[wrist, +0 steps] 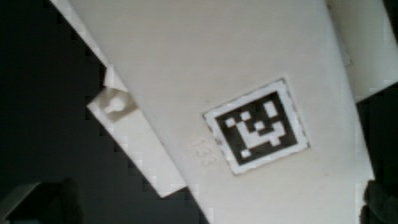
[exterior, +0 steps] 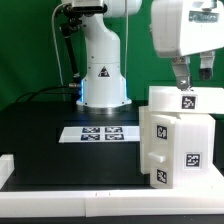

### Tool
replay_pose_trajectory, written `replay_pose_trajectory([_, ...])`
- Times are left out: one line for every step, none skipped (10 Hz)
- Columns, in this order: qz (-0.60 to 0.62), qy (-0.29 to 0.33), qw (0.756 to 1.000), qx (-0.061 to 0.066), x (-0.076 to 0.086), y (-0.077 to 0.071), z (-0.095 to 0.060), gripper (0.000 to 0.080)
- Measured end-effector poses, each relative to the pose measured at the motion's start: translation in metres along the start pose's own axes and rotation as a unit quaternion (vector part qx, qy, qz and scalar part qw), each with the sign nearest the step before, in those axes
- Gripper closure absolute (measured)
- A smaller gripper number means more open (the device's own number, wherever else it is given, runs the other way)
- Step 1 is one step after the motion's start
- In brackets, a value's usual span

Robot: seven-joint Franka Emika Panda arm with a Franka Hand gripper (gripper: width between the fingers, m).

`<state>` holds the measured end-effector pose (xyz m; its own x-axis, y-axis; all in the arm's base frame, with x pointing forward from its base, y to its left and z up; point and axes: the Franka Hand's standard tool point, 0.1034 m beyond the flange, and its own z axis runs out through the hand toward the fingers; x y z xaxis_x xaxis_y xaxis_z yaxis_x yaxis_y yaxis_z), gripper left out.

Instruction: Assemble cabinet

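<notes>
The cabinet's large white box-shaped body [exterior: 176, 148] stands on the black table at the exterior view's right, with square tags on its front faces. A smaller white panel [exterior: 182, 98] with a tag lies on top of it. My gripper [exterior: 190, 78] hangs straight down over that panel, its fingers [exterior: 180, 72] spread apart just above it and holding nothing that I can see. In the wrist view a white panel [wrist: 214, 90] with a tag [wrist: 260, 124] fills most of the picture, very close. A small white lug [wrist: 114, 103] sticks out from its edge.
The marker board [exterior: 100, 133] lies flat mid-table in front of the robot base [exterior: 103, 75]. A long low white border rail [exterior: 90, 202] runs along the front edge and turns up the exterior view's left side [exterior: 5, 168].
</notes>
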<state>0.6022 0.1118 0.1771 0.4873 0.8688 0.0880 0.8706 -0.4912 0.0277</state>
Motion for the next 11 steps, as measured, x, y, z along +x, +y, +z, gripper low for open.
replay_pose_trajectory([-0.051, -0.008, 0.999, -0.003, -0.001, 0.000, 0.002, 0.0002])
replay_pose_trajectory([-0.093, -0.014, 0.996, -0.005, -0.002, -0.001, 0.002, 0.0002])
replay_pose_trajectory([-0.129, -0.019, 0.991, -0.006, -0.002, -0.002, 0.003, 0.0002])
replay_pose_trajectory([-0.166, -0.022, 0.986, -0.007, -0.002, -0.003, 0.005, 0.0002])
replay_pose_trajectory([-0.207, -0.027, 0.978, -0.006, -0.004, -0.006, 0.008, 0.0002])
replay_pose_trajectory([-0.238, -0.031, 0.971, -0.004, -0.008, -0.010, 0.013, 0.0002])
replay_pose_trajectory([-0.248, -0.031, 0.968, -0.006, -0.010, -0.011, 0.016, 0.0002])
replay_pose_trajectory([-0.239, -0.031, 0.971, -0.007, -0.012, -0.013, 0.020, 0.0002])
replay_pose_trajectory([-0.237, -0.032, 0.971, -0.006, -0.014, -0.014, 0.022, 0.0002])
replay_pose_trajectory([-0.235, -0.032, 0.971, -0.007, -0.015, -0.014, 0.025, 0.0002])
replay_pose_trajectory([-0.230, -0.033, 0.973, -0.005, -0.017, -0.012, 0.026, 0.0002])
